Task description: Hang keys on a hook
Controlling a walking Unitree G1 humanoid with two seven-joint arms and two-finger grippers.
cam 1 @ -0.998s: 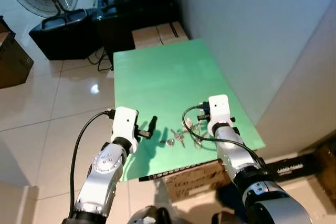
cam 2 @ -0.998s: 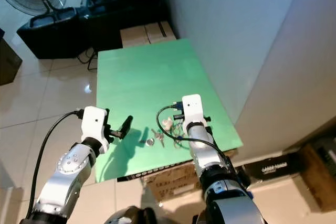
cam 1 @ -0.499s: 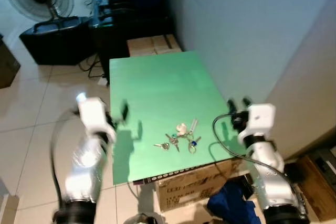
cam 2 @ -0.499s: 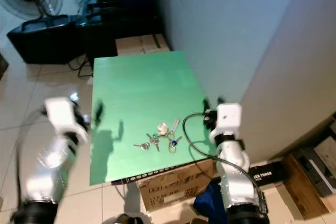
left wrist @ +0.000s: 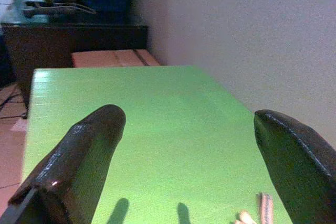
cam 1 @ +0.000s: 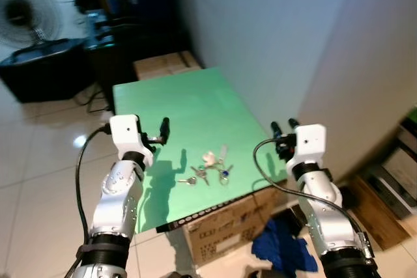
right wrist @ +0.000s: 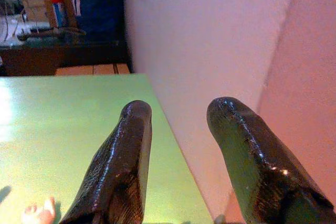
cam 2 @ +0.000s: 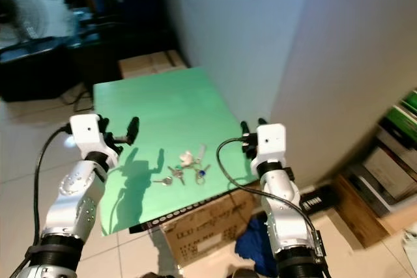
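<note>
On a green table (cam 1: 189, 105) set against a pale wall, a bunch of keys (cam 1: 210, 168) lies loose near the near edge, between the robot's two raised arms and touched by neither. No hook can be made out, so the goal of the task cannot yet be placed.

The main risk from here is probably a poor pick: the keys lie flat and splayed on a smooth top, and long fingers closing from the side could push the bunch toward the near edge, above a cardboard box (cam 1: 225, 226), or catch a single key so the rest swing and slip. A blind reach toward the wall could also scrape it, since the right arm is close beside it.

The left gripper (cam 1: 164, 127) is held up over the table's left side, its fingers spread wide and empty, pointing toward the far end. The right gripper (cam 1: 285, 125) hovers at the table's right edge, beside the wall, its fingers parted and holding nothing, pointing likewise away from the robot.
</note>
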